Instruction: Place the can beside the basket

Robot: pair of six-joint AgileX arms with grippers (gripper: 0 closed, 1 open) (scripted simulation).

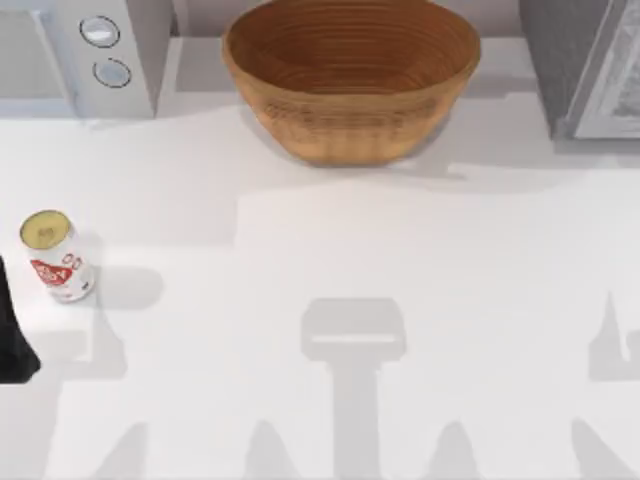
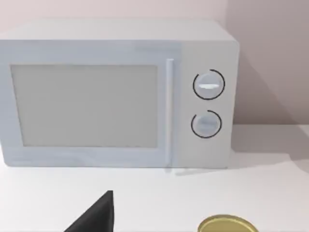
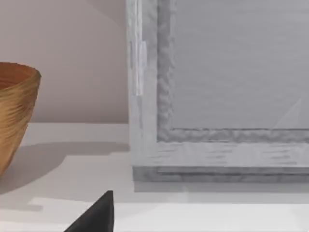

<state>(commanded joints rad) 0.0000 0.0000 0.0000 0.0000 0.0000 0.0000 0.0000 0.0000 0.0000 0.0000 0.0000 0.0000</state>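
Note:
The can [image 1: 55, 256], white with a red label and a dull gold top, stands upright near the table's left edge. Its gold top [image 2: 227, 225] also shows in the left wrist view. The basket [image 1: 350, 80], wide, orange-brown and ribbed, sits at the back centre, far from the can; its side [image 3: 14, 111] appears in the right wrist view. A black part of my left gripper [image 1: 12, 340] shows at the left edge, just in front of the can and apart from it, and again in the left wrist view [image 2: 96, 217]. A black tip of my right gripper [image 3: 96, 215] hangs over bare table.
A pale microwave [image 1: 100, 50] with two dials stands at the back left, behind the can [image 2: 116, 96]. A grey framed cabinet [image 1: 590, 65] stands at the back right, right of the basket [image 3: 217, 87]. White tabletop [image 1: 350, 250] spreads between can and basket.

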